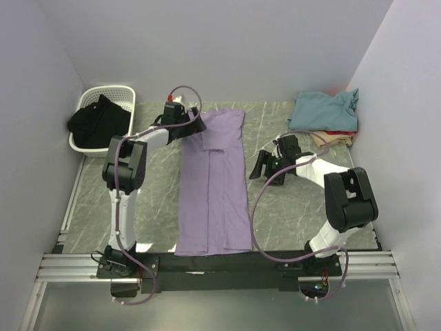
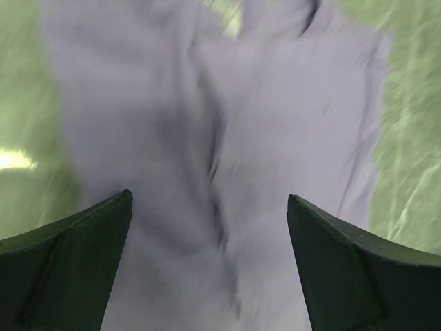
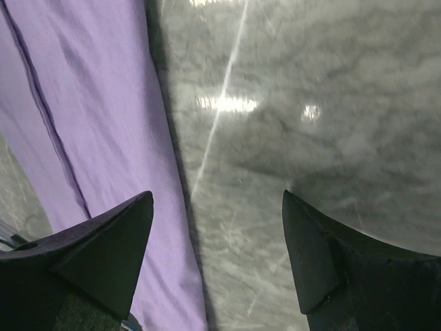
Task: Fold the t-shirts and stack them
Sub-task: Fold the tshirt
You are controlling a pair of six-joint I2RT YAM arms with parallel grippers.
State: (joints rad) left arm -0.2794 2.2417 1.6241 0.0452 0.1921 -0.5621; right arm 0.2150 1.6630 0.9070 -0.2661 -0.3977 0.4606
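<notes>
My left hand (image 2: 208,196) hangs with fingers spread wide, gripping nothing, over the far end of the lavender t-shirt (image 1: 213,200). The shirt lies folded in a long strip mid-surface (image 1: 155,207). My right hand (image 3: 217,196), fingers also apart, hovers over bare marble just beside the shirt's right edge.

1. A robotics lab test cell: plain pale panel walls (image 1: 207,48) box in a grey marble-patterned surface (image 1: 296,214).
2. Black-and-white jointed robot arms (image 1: 124,172) are bolted to a silver aluminium rail frame (image 1: 220,265), well behind the left end effector (image 1: 197,124) and right end effector (image 1: 265,169).
3. A white slotted plastic laundry basket (image 1: 110,89) sits left of the left end effector.
</notes>
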